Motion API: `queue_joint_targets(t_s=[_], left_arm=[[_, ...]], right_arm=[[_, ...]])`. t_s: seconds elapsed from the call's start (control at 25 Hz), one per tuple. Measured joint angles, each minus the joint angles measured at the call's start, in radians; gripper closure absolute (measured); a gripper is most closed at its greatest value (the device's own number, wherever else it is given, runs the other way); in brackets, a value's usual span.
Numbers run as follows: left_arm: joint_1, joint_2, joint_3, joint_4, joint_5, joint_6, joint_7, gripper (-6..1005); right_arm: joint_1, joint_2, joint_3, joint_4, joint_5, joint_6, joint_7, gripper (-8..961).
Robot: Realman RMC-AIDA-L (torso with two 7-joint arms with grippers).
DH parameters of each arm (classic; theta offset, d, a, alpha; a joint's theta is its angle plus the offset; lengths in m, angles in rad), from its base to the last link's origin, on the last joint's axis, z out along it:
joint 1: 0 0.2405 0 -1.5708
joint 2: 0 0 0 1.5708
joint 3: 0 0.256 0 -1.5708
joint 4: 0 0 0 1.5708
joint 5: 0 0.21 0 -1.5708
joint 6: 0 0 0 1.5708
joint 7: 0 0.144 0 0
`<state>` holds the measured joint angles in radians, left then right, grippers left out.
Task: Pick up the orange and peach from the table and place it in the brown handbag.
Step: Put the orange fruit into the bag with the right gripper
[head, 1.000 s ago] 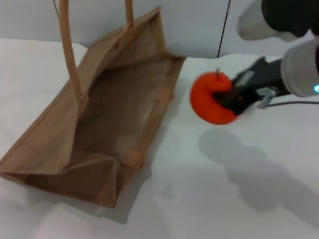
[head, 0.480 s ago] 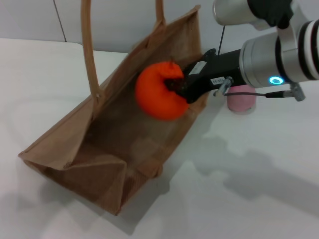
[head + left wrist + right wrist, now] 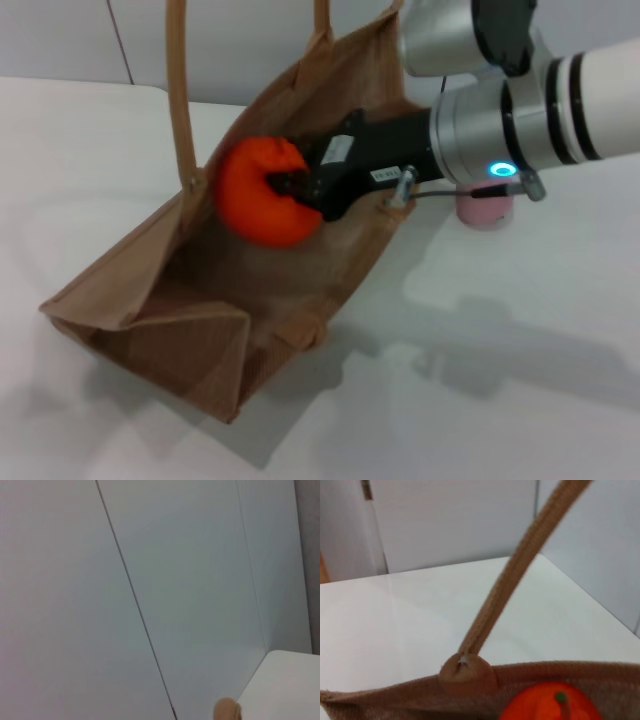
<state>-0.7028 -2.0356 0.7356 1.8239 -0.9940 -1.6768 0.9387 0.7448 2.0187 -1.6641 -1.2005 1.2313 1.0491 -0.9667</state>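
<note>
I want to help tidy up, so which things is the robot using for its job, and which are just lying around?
Part of the job:
- the orange, held in the right hand over the open brown handbag
- the peach, waiting on the table behind the right arm

Just lying around:
- nothing else; only the wall behind

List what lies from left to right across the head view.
Brown handbag → orange, held over the bag's opening by the right claw → peach, on the table behind the right arm.
</note>
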Motion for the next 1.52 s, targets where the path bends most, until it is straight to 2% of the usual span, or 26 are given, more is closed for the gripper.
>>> queue_joint_targets(t_s=[0.32,0.4,0.84,1.04,1.16,1.36,1.52], left_arm=[[-0.01,0.0,0.009,0.002,0.007,0.003,0.0,875],[-0.01,0.0,0.009,0.013,0.008,0.003,0.0,874],[-0.004,-0.001,0.003,0.031,0.009,0.005,0.0,874],[0.012,-0.002,-0.002,0.036,0.01,0.008,0.0,873],[0.036,-0.002,-0.003,0.037,0.018,0.025,0.0,873],[0.075,-0.002,0.001,0.038,0.056,0.069,0.0,874],[0.119,-0.003,-0.003,0.032,0.061,0.098,0.0,877]], right_arm=[[0.036,0.003,-0.03,0.078,0.037,-0.099,-0.088,879],[0.037,0.003,-0.036,0.082,0.038,-0.11,-0.088,669],[0.037,0.003,-0.049,0.078,0.041,-0.11,-0.089,210],[0.036,0.003,-0.046,0.065,0.042,-0.105,-0.089,143],[0.015,-0.003,-0.01,0.031,0.033,-0.088,-0.079,103],[-0.087,-0.008,0.175,-0.103,-0.068,0.052,-0.021,67],[-0.131,-0.003,0.264,-0.161,-0.215,0.093,0.032,68]])
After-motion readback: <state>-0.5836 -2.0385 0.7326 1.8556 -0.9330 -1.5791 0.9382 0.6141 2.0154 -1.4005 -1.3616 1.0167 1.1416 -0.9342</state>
